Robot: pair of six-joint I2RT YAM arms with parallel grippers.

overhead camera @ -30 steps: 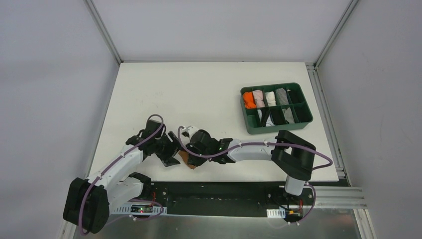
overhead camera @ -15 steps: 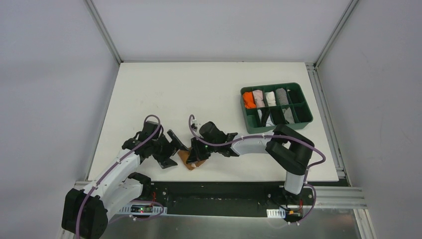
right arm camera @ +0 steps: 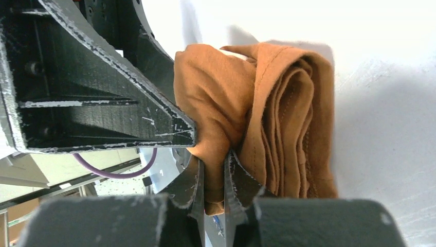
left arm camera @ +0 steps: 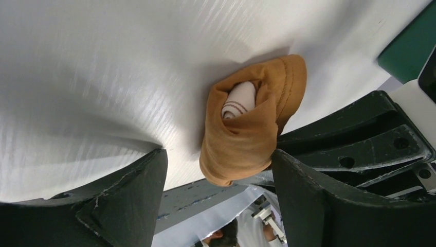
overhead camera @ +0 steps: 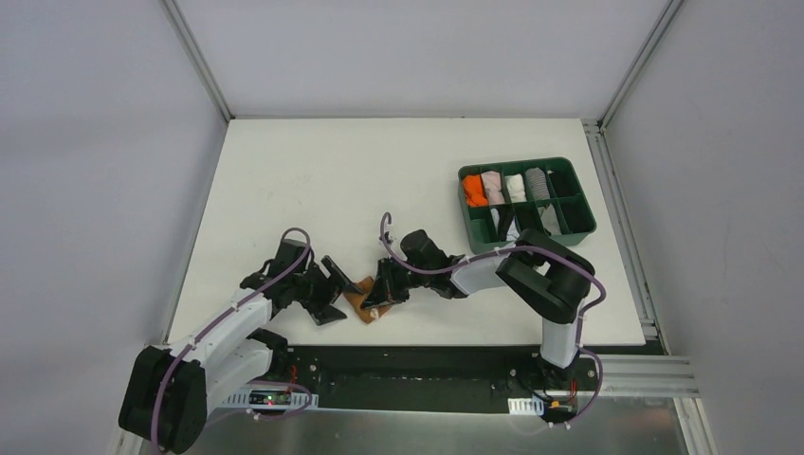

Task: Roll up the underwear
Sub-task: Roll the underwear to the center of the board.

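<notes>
The underwear (overhead camera: 361, 297) is a tan-brown rolled bundle near the table's front edge, between the two grippers. In the left wrist view it (left arm camera: 250, 128) shows a pale striped waistband tucked in its middle. My left gripper (overhead camera: 338, 291) is open, and the bundle lies between its fingers (left arm camera: 218, 157), close to the right one. My right gripper (overhead camera: 381, 292) is shut on a fold at the bundle's edge (right arm camera: 214, 172). The rest of the cloth (right arm camera: 288, 123) lies in layered folds beside its jaws.
A green tray (overhead camera: 531, 245) with rolled orange, pink, white, grey and black garments stands at the right back. A corner of it shows in the left wrist view (left arm camera: 411, 43). The table's front edge lies just below the bundle. The left gripper's finger (right arm camera: 103, 103) crowds the right wrist view.
The right wrist has swung to the right and uncovered more of the bundle while its jaws stay on the cloth. The left gripper has shifted slightly right, with its fingers spread around the bundle.
</notes>
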